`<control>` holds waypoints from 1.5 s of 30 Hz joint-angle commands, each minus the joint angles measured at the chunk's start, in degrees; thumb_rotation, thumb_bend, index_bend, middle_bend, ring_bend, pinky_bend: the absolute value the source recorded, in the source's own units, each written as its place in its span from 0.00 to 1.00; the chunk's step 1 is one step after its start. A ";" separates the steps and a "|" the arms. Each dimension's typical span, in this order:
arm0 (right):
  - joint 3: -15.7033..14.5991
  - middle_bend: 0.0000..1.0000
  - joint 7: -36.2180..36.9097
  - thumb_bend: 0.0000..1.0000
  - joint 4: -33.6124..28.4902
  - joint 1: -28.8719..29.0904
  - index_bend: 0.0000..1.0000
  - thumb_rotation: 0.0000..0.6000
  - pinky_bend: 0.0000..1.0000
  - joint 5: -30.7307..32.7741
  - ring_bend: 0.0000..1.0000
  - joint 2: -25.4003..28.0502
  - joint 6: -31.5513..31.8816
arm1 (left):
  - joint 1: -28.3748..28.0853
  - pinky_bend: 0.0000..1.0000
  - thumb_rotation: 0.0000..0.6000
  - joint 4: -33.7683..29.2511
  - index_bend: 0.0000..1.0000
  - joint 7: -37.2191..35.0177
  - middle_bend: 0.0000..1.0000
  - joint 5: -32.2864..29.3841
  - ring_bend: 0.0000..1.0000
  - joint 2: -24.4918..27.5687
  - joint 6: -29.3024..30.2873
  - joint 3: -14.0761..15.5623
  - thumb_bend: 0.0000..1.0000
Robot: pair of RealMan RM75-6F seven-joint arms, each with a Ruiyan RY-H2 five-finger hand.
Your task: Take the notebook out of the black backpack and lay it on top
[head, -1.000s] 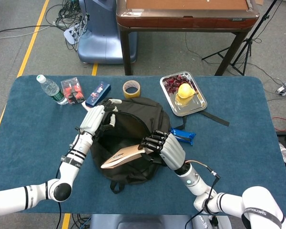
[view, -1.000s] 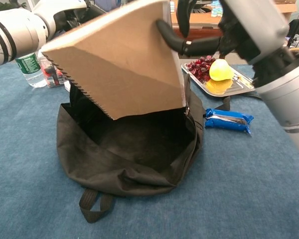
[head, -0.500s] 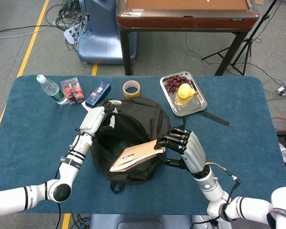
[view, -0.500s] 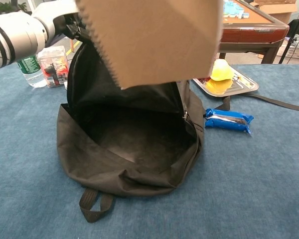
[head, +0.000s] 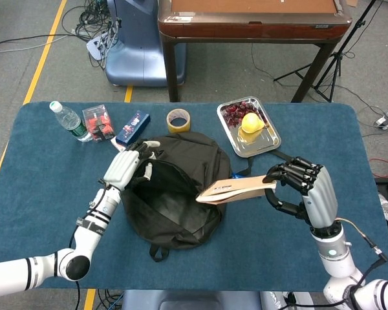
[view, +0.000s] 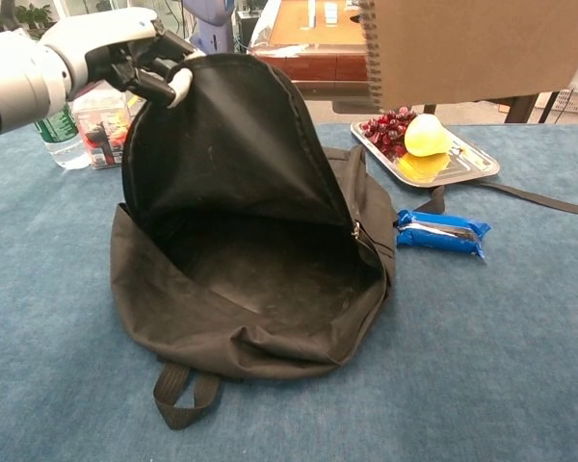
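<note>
The black backpack [head: 171, 187] lies open on the blue table, its flap [view: 226, 154] held up by my left hand [head: 126, 165], which grips the flap's top edge [view: 125, 53]. Its inside [view: 270, 279] looks bare. My right hand [head: 304, 187] holds the brown spiral notebook [head: 236, 189] by one end, in the air over the backpack's right side. In the chest view the notebook [view: 477, 48] fills the upper right, well above the bag; the right hand itself is out of that view.
Right of the bag lie a blue snack packet [view: 441, 234] and a black strap [head: 291, 159]. A metal tray [head: 271, 145] with a lemon and grapes is behind. A tape roll [head: 178, 120], blue box [head: 133, 126], red-filled box [head: 98, 121] and water bottle [head: 67, 120] stand at the back left.
My right hand has lifted the notebook out of the backpack and carried it up and to the right. The left hand keeps holding the flap, slightly lower.
</note>
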 commanded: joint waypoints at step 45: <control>2.80 0.21 -6.51 0.34 18.40 9.04 0.21 1.00 0.27 13.60 0.16 -10.05 -32.91 | 5.76 0.06 1.00 -16.55 0.00 11.60 0.00 -4.37 0.00 14.55 3.80 6.82 0.14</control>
